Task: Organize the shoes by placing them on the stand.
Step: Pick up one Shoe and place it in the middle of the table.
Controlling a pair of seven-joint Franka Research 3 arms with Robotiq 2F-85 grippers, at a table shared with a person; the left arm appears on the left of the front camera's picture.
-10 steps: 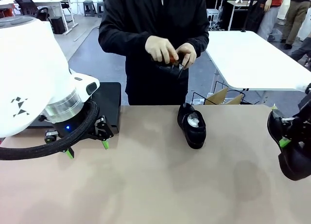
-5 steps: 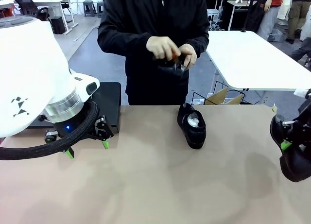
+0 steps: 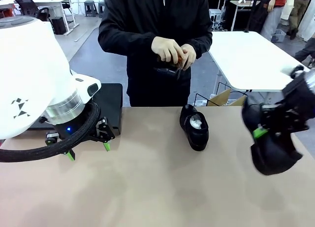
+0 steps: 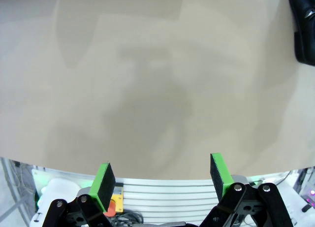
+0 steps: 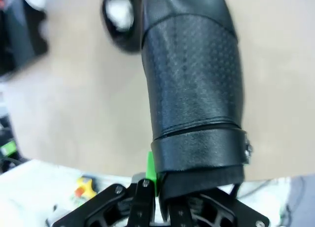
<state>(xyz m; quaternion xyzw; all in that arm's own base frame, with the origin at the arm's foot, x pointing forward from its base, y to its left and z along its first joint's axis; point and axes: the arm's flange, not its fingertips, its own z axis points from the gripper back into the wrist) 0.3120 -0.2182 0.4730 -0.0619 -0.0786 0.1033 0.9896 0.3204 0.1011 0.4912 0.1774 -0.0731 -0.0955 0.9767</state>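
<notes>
- Gripping a glossy black carried shoe [image 3: 273,153] by the rim of its opening with the right tool [image 3: 258,132], jaws pinched narrow on the leather and the bulk of the shoe hanging below, raised over the right side of the tabletop [image 3: 147,192].
- Holding the left tool [image 3: 88,151] wide and empty, raised over the tabletop just in front of the stand [image 3: 112,100].
- Noting a second shoe [image 3: 195,126] lying on the tabletop near the middle, well apart from the stand at the far left.
- Noting a third shoe [image 3: 170,69] in the person's hands [image 3: 172,52], up off the tabletop.
- Could drop the carried shoe in transit: a thin pinch on slick leather with the weight dangling, apt to swing or slide out on a quick sweep.
- Could clip the second shoe, lying between the right tool and the stand, unless carried high.
- Could crowd the left tool beside the stand, leaving little room to approach.
- Could land the shoe crooked or half off the stand's edge, given its tilted hang.
</notes>
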